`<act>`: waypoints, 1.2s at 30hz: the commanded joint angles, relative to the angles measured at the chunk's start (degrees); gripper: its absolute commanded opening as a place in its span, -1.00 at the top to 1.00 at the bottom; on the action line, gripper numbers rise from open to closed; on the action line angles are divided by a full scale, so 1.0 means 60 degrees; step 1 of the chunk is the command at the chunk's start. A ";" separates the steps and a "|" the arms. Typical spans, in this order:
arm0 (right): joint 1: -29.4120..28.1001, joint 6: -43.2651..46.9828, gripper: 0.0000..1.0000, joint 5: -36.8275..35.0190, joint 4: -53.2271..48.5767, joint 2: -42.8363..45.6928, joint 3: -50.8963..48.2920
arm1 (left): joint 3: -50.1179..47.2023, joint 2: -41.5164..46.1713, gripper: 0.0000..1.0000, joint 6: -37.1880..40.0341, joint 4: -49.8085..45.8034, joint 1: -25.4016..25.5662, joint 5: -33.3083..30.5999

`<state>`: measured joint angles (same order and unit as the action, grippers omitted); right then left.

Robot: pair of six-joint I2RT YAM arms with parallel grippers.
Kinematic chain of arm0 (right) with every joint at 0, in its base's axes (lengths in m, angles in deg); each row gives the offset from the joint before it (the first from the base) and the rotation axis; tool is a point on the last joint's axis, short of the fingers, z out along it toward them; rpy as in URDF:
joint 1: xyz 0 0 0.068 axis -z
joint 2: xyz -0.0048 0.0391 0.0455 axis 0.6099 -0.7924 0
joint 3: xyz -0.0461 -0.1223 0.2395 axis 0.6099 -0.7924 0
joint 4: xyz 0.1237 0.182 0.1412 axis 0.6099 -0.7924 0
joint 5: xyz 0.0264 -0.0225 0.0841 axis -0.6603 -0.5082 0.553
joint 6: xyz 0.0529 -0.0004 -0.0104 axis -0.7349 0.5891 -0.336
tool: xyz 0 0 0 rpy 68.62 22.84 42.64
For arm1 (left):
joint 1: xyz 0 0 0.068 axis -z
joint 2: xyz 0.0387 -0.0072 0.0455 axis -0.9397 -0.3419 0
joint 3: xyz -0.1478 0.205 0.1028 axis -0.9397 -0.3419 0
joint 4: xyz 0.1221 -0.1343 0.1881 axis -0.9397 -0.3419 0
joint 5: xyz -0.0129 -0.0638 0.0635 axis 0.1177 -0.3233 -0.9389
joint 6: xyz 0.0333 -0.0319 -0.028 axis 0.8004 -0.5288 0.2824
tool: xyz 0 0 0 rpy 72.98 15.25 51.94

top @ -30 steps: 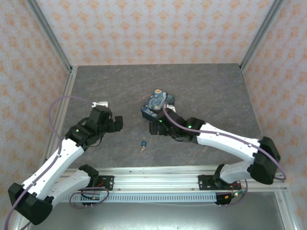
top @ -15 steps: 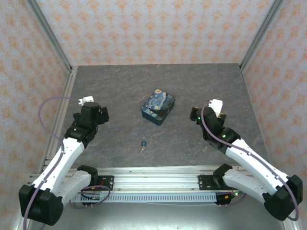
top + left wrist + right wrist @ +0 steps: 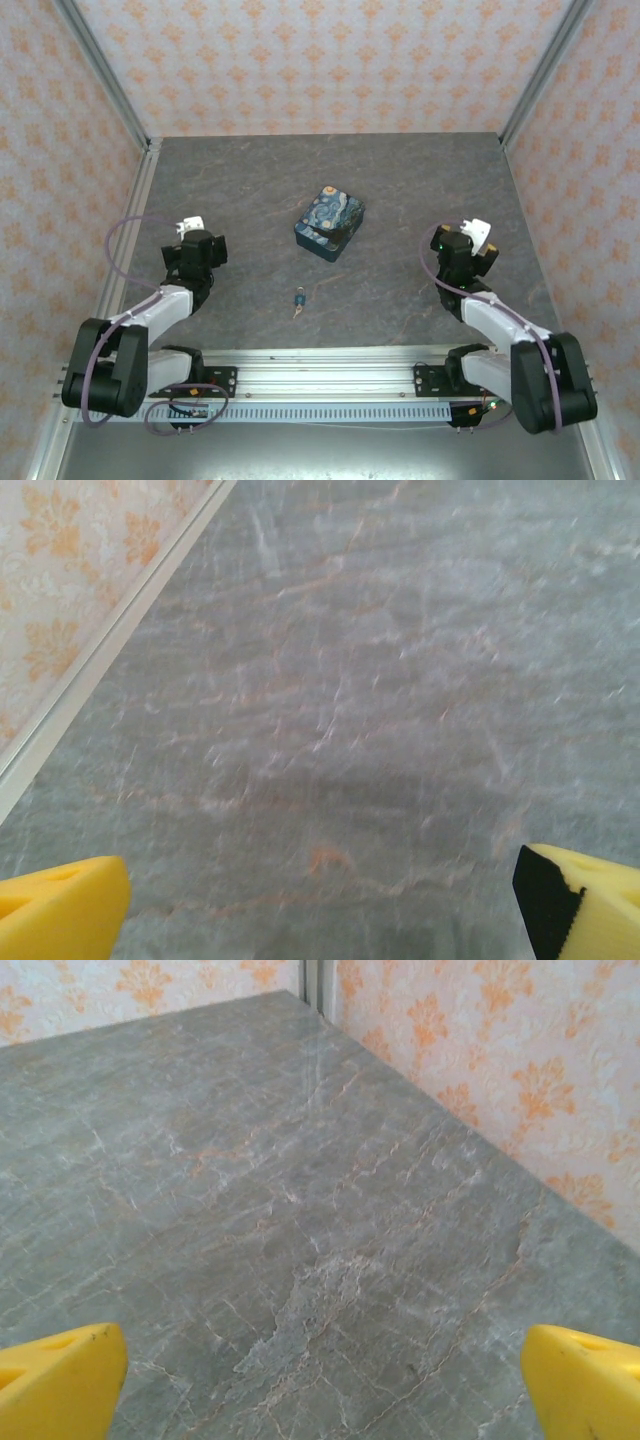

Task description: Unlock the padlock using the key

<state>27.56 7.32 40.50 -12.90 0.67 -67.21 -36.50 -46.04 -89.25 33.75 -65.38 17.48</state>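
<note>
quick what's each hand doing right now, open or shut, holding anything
Left hand: open, holding nothing.
Right hand: open, holding nothing.

Brightness: bright and even across my tabletop (image 3: 250,180), with no dim corners.
Light source: diffuse, seemingly from overhead; I cannot tell more.
Shadows: faint and soft-edged; a dim band crosses the middle of my left wrist view.
Glare: a pale sheen toward the tabletop's far edge in that view.
Blur: my left wrist view is smeared, my right wrist view crisper.
Focus: my left fingertips (image 3: 60,910) and right fingertips (image 3: 580,1380) look soft.
</note>
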 commanded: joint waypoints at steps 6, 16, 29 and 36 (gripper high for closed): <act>0.0302 0.1014 -0.99 0.0787 0.3357 -0.1806 0.0118 | -0.0173 -0.0997 -0.99 0.0347 0.3587 -0.0430 0.1321; 0.0887 0.0934 -1.00 0.1822 0.4038 -0.3835 0.0751 | 0.0627 -0.2790 -1.00 0.0649 0.3742 -0.0353 0.1972; 0.1055 0.0781 -0.99 0.1931 0.4007 -0.3806 0.0751 | 0.0617 -0.2802 -1.00 0.0661 0.3798 -0.0331 0.1957; 0.1062 0.0778 -0.99 0.1916 0.4011 -0.3805 0.0750 | 0.0618 -0.2802 -1.00 0.0672 0.3798 -0.0331 0.1957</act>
<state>33.88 12.76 51.32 11.39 -22.82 -63.12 -33.83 -63.49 -85.88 55.17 -67.76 28.89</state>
